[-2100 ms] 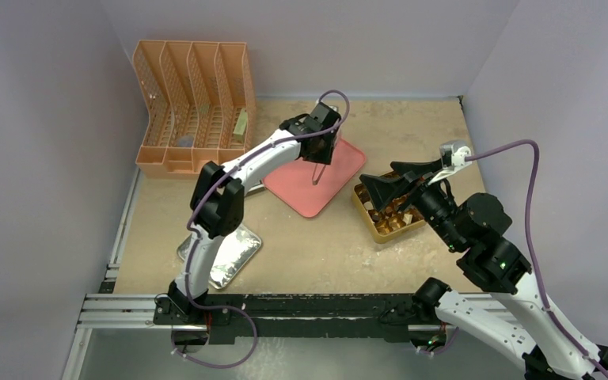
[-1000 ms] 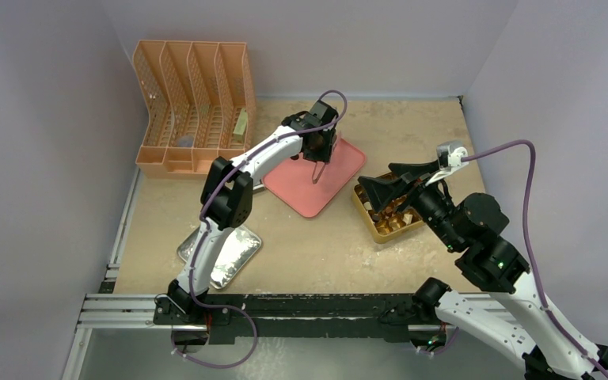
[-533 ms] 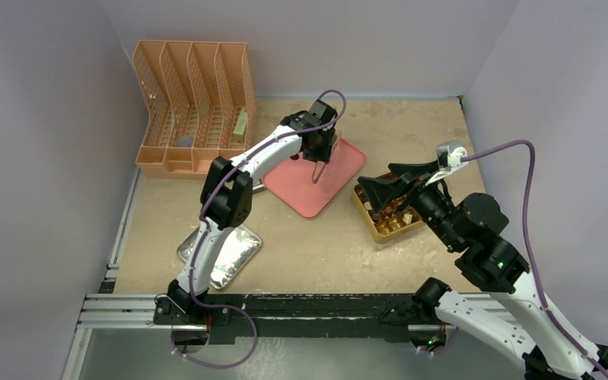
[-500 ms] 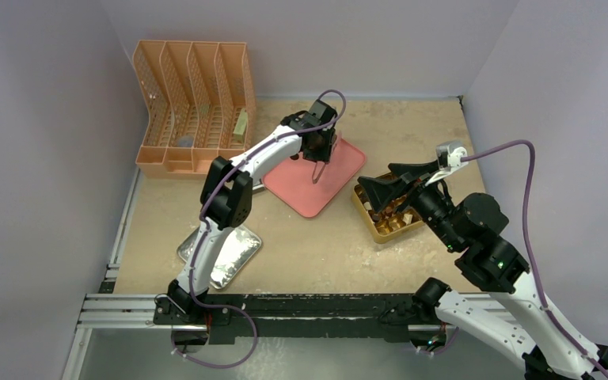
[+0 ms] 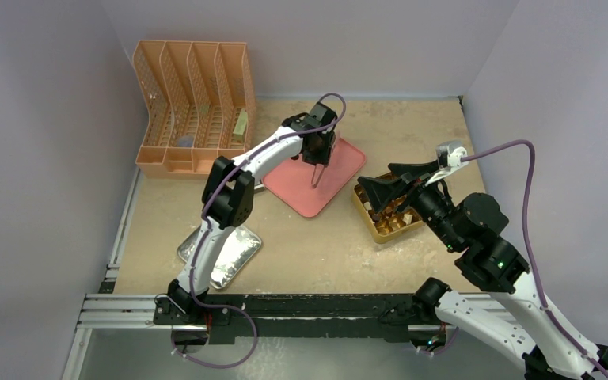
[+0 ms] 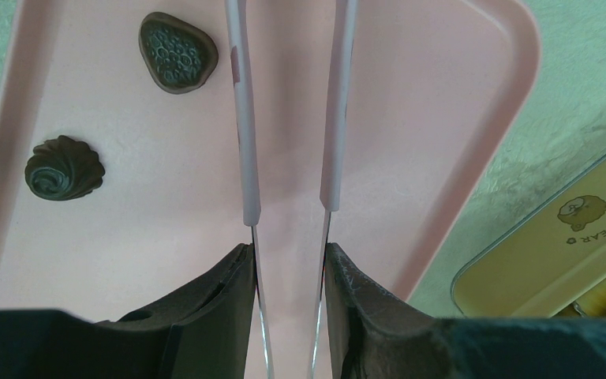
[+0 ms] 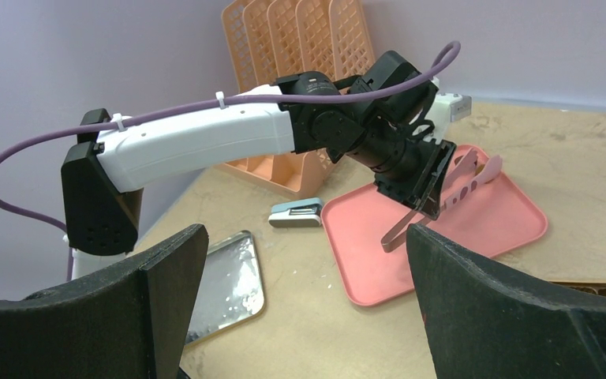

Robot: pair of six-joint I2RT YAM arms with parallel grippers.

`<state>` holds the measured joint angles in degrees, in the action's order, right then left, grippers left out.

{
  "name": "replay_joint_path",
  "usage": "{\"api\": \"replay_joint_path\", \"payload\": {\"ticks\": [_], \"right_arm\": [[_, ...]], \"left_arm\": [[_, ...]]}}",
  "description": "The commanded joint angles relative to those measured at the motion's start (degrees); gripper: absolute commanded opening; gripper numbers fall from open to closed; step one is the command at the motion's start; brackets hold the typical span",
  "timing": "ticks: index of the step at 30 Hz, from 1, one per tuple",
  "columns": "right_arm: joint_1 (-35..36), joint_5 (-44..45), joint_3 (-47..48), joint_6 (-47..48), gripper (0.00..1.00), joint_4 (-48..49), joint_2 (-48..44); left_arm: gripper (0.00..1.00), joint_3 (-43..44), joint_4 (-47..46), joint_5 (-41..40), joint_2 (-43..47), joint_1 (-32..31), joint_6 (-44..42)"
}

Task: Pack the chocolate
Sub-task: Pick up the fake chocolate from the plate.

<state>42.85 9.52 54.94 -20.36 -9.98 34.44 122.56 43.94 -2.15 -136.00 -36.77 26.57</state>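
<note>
Hanging over the pink tray (image 5: 348, 168) near the middle of the bench (image 5: 301, 253), the left pincer (image 5: 317, 157) is clenched on a pair of tongs (image 6: 244, 142), whose metal arms are pressed between its two fingers and point down at the tray. In the left wrist view the arms, sleeved in pink, run side by side with a gap between them, and their tips pass out of the picture at the top.

Two dark brown chocolates lie loose on the tray floor. A textured, teardrop-shaped piece (image 6: 177, 51) sits at 11 o'clock from the tongs, just beside the left arm. A swirled piece (image 6: 65, 167) sits at 9 o'clock, near the tray's rim. Neither is between the tong arms.

At 3 o'clock from the tray, just beside its corner, stands a gold box (image 5: 380, 233) with a bear printed on its edge. More chocolate (image 5: 400, 220), brown with a pale bit, lies inside it, partly hidden. The right pincer (image 5: 378, 176) hangs above that box with its jaws spread wide, released and holding nothing.

An orange file rack (image 5: 194, 103) stands at 10 o'clock on the bench. A foil tray (image 5: 233, 261) lies at 7 o'clock, partly behind the left arm.
</note>
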Motion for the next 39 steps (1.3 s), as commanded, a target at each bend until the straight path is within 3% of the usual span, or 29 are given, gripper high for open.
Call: {"api": "replay_joint_path", "payload": {"ticks": [1,24,39], "right_arm": [[0.0,0.2,0.2,0.3,0.98,3.0,-0.5],[0.0,1.2,0.8,0.5,0.98,3.8,-0.6],[0.0,1.2,0.9,0.7,0.98,4.1,-0.5]], "left_arm": [[0.35,0.5,-0.5,-0.6,1.3,0.4,1.2],[0.35,2.2,-0.1,1.3,-0.9,0.4,0.7],[0.3,-3.5,-0.8,0.6,6.2,0.3,1.1]]}}
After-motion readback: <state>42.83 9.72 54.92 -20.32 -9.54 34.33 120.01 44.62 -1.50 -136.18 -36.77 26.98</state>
